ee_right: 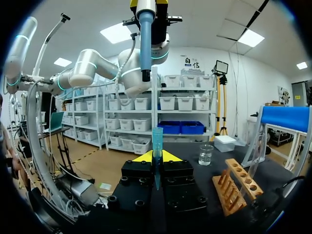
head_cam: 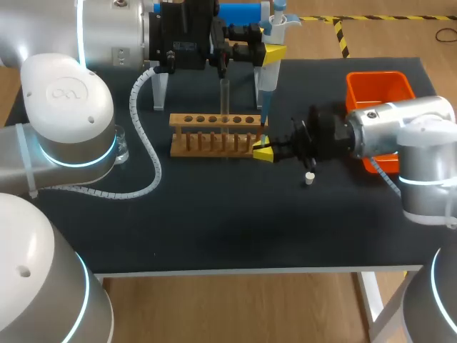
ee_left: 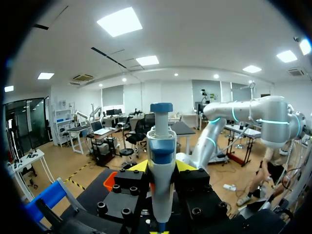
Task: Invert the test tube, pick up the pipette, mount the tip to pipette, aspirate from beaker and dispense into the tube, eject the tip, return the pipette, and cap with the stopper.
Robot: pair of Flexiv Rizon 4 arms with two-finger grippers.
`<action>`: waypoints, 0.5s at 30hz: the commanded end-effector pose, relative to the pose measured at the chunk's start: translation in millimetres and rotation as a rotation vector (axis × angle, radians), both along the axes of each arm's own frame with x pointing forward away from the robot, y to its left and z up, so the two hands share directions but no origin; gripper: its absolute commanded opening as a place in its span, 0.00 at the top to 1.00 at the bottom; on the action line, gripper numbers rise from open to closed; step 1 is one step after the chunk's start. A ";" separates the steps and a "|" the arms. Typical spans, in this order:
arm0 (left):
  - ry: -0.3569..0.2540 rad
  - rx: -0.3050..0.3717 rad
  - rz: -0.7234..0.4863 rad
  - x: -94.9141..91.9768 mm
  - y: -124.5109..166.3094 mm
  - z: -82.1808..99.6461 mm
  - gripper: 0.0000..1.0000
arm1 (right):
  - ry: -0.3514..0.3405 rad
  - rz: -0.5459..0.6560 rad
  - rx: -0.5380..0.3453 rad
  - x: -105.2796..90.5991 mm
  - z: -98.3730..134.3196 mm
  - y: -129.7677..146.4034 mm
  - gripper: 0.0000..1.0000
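Both loads are gripped, the left jaws clasping the pipette [head_cam: 268, 71] above the rack's [head_cam: 214, 133] right end, the right jaws pinching the tip [ee_right: 157, 142] upright beneath it, so align shaft and tip squarely before pressing.

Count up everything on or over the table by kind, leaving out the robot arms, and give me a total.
pipette: 1
tip: 1
tube: 1
beaker: 1
stopper: 1
rack: 1
bin: 1
stand: 1
box: 1
Total: 9
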State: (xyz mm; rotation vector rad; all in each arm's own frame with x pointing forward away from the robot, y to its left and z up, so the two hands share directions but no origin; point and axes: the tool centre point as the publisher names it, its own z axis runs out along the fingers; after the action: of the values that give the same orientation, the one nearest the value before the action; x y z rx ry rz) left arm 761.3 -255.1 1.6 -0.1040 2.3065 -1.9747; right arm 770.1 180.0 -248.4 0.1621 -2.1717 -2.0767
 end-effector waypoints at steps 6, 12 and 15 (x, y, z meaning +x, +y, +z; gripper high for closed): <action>-0.001 -0.002 -0.004 0.2 1.9 0.0 1.00 | -0.004 -0.009 -0.005 -6.2 7.0 -1.6 1.00; -0.001 -0.002 -0.004 0.2 1.9 0.0 1.00 | 0.002 -0.009 -0.002 -7.9 8.6 -0.3 1.00; -0.001 -0.002 -0.004 0.2 1.9 0.0 1.00 | 0.007 -0.011 0.002 -8.6 9.7 -0.1 1.00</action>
State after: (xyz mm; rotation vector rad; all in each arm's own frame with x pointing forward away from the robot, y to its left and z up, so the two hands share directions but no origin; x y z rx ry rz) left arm 761.3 -255.1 1.6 -0.1041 2.3065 -1.9746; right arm 763.5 180.9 -240.3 0.1477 -2.1682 -2.0822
